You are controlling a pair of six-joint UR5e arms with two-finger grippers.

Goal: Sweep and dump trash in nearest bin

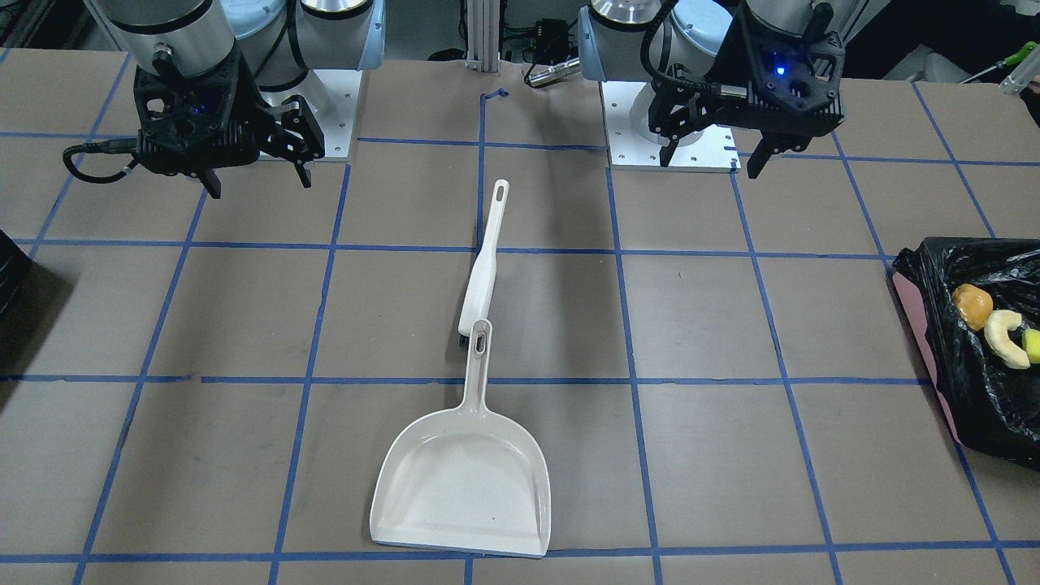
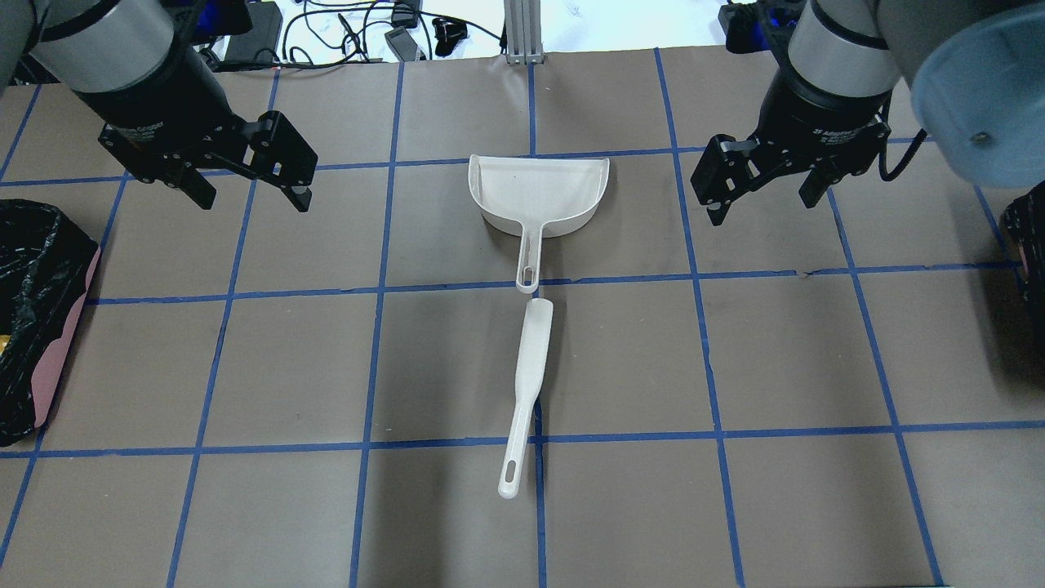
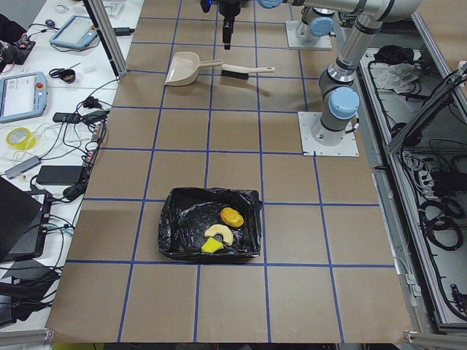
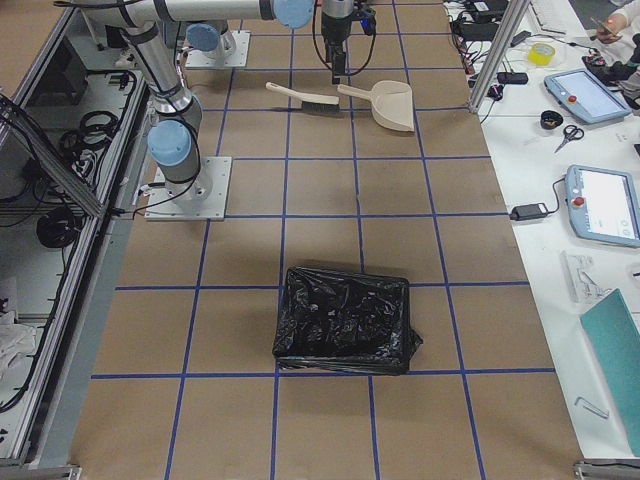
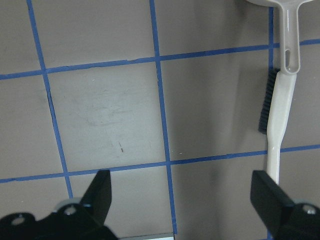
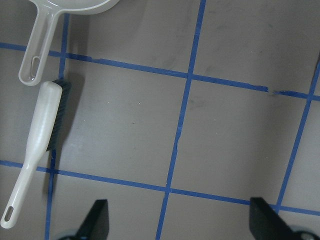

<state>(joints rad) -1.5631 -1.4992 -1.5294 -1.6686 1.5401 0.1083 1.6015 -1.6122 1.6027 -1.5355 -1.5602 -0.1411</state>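
Observation:
The trash lies inside the bin (image 1: 942, 325), which is pink-sided and lined with black plastic, at the table's end on my left: an orange oval (image 1: 972, 305), a beige croissant piece (image 1: 1006, 337) and a yellow-green wedge (image 1: 1032, 345). The exterior left view shows them too, in the bin (image 3: 175, 233). My left gripper (image 2: 253, 196) is open and empty, hanging above the table between the bin and the dustpan. My right gripper (image 2: 763, 204) is open and empty, to the right of the dustpan.
A white dustpan (image 2: 539, 192) lies mid-table, its handle pointing at a white brush (image 2: 531, 359) lying in line with it. A plain dark container (image 2: 1030, 237) stands at the table's right end. Blue tape lines grid the brown table.

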